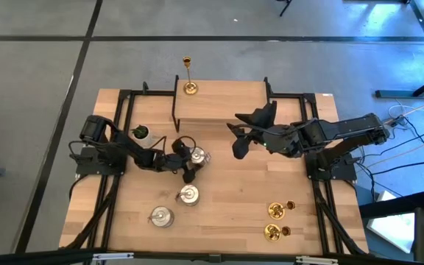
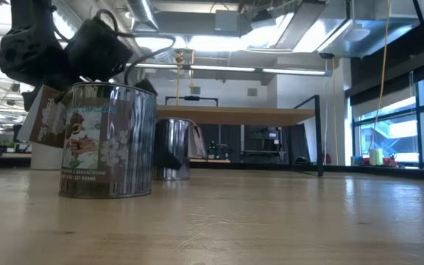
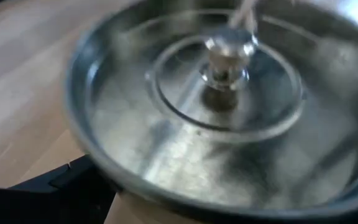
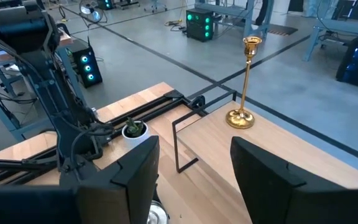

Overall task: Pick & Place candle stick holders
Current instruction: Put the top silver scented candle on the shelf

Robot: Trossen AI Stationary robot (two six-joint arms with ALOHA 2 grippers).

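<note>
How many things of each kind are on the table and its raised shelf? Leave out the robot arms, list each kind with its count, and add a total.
gold candlestick holders: 3
silvery round holders: 3
white plant pot: 1
Total: 7

Silvery holder (image 2: 107, 140), nearest one in low view, on worktop (image 2: 271, 221): paper label wraps wall, floral picture, script brand line across top, partly legible, reads roughly "...melles"; small print at bottom edge, reads roughly "...227 GRAMS". Brown paper tag hanging from holder: cursive lettering on side, not legible. Second silvery holder (image 2: 172, 149) farther back: no readable mark. Other views: no readable text, numbers or signs.
</note>
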